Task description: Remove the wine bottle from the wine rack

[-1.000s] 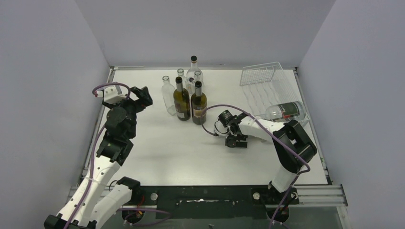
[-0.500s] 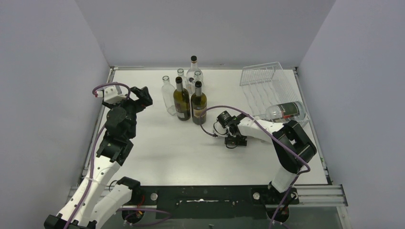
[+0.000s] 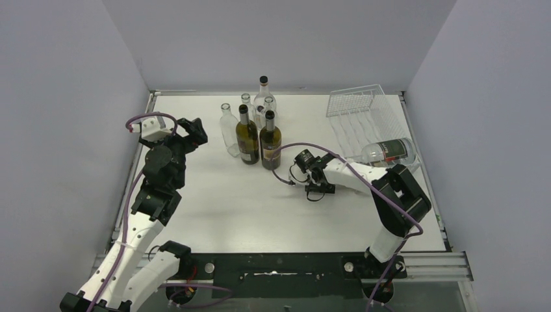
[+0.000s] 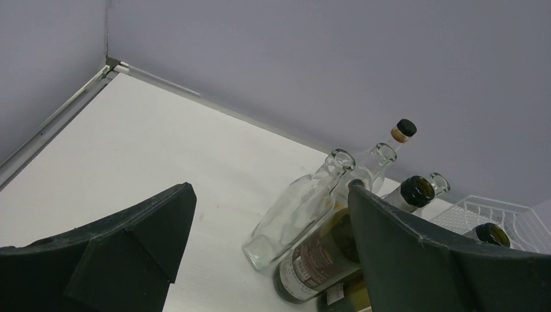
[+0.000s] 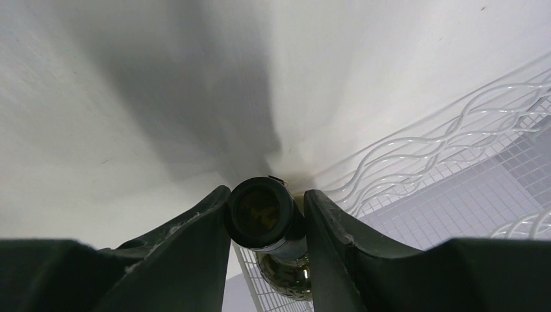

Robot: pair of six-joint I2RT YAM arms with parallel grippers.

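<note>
your right pincer (image 5: 266,194) is clamped on the wine bottle (image 5: 260,218). in the right wrist view the bottle's dark capped mouth faces the lens end-on, and both fingers (image 5: 195,240) look pressed against its sides with no gap showing. just past the cap you see a bulge of olive glass. under it and to its right are the wavy wires and fine grid of the wine rack (image 5: 455,214), so the body lies on the rack with the neck poking out over its edge toward the lens.

from above, another, clear bottle lies on its side across the near end of the rack, at the right of the table (image 3: 227,208), with its dark label up. the bottle you hold is hidden beneath your right arm, and you can't trace it there. the right wrist is folded over the table just left of the rack.

your left pincer (image 4: 271,188) is spread wide and holds nothing, raised over the left side of the table. its camera looks toward the cluster of standing bottles (image 3: 253,130), two dark and the rest clear. the cluster stands at the far middle, well apart from the rack.
</note>
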